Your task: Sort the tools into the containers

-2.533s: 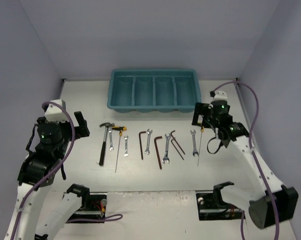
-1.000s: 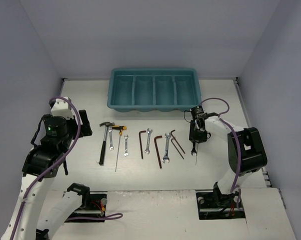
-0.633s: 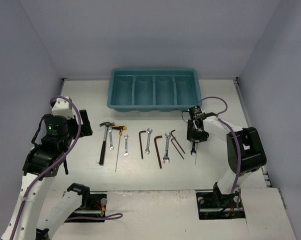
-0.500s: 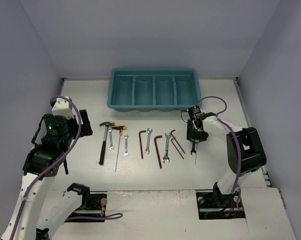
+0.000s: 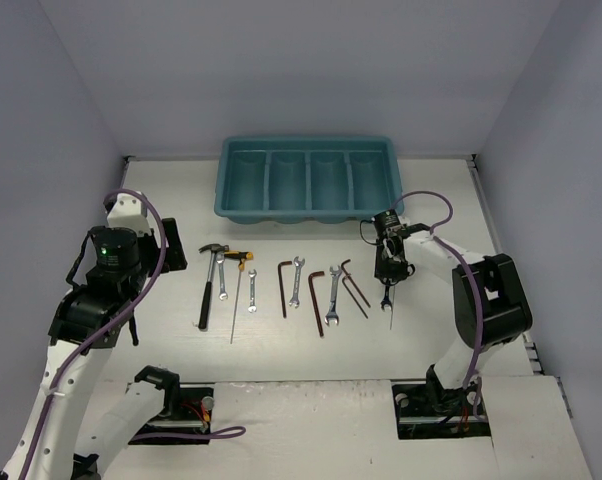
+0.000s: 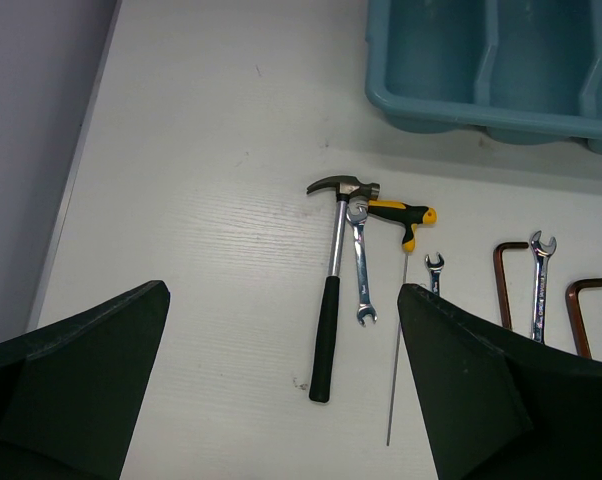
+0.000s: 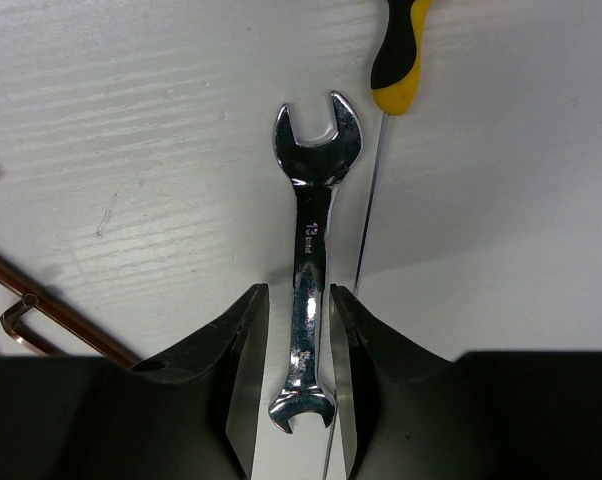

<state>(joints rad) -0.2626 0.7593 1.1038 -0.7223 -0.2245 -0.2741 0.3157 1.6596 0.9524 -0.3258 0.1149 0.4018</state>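
The left hand [image 6: 281, 292] hung over the left of the surface [image 5: 161, 190], fingers as wide apart as they go, holding nothing and touching nothing. To its right lay the row of tools. First came the hammer [image 6: 331, 290], head pointing away from the arms, with a small wrench [image 6: 361, 270] just beside its shaft. Next was the left driver [image 6: 401, 212], its yellow-black handle lying crosswise by the hammer head and its thin shaft running toward the arms. Further right lay a second wrench [image 5: 251, 292], a hex key [image 5: 283, 290], a third wrench [image 5: 296, 282], another hex key [image 5: 317, 300], a fourth wrench [image 5: 333, 298] and a pair of hex keys [image 5: 354, 285] close together; whether those two touched I could not tell.

At the right end the right hand [image 7: 296, 292] was down at the surface. Its fingers [image 7: 243, 350] were set narrow on either side of the right wrench [image 7: 309, 240], just beside its shank; whether they pressed it I could not tell. That wrench lay flat. The right driver [image 7: 396, 60] lay just beside it on the right, shaft alongside.

The teal tray [image 5: 281, 213] stood at the back of the surface, beyond the row, and every tool lay outside it. The surface was white with a faint grain, and plain pale lilac walls [image 5: 281, 70] closed it in on three sides
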